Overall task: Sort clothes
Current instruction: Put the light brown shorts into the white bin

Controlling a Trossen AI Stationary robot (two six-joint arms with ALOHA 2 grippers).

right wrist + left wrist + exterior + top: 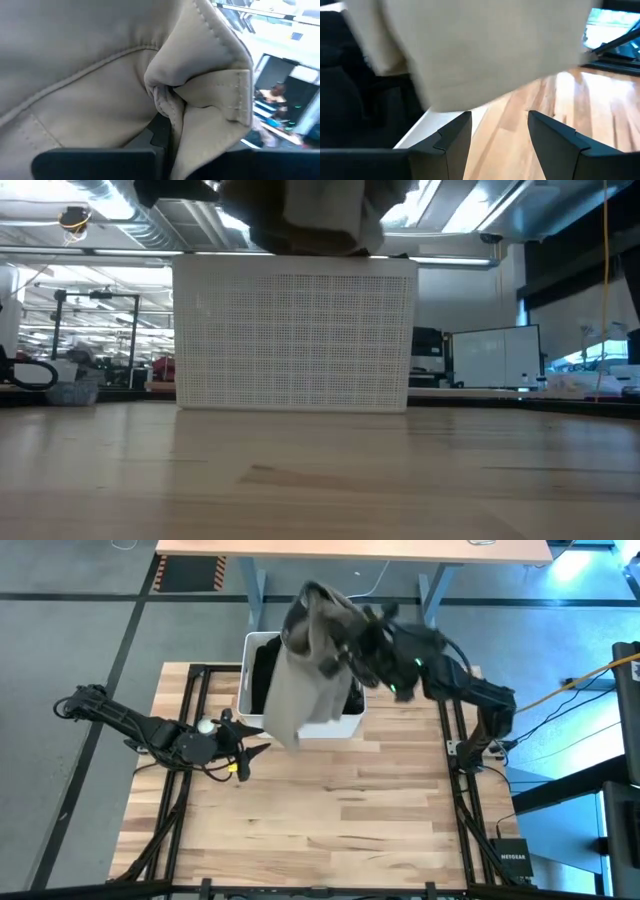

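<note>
From the high view, the right tool (pixel 345 645) is raised over the white bin (pixel 352 720) at the far side of the worktop (pixel 330 810), clamped on a bunched fold of the khaki trousers (pixel 305 675). The trousers hang from that grip, their long axis running from the tool down toward the bin's near-left corner, draping across the bin's opening and front wall. Dark clothes (pixel 265 675) lie inside the bin. The left tool (pixel 250 745) is held well above the worktop just beside the bin's left front corner, its two fingers spread apart and holding nothing.

In the low view, the bin's perforated front wall (pixel 295 340) stands on the worktop, and the trousers (pixel 310 220) hang above its rim.

The left wrist view shows that tool (pixel 500 130) with its fingers parted and nothing between them, the pale trouser cloth (pixel 470 50) hanging just beyond them, over the bin's edge.

The right wrist view shows the trousers' stitched fabric (pixel 190 100) gathered and pinched where that tool grips it; the fingers themselves are mostly hidden by cloth.
</note>
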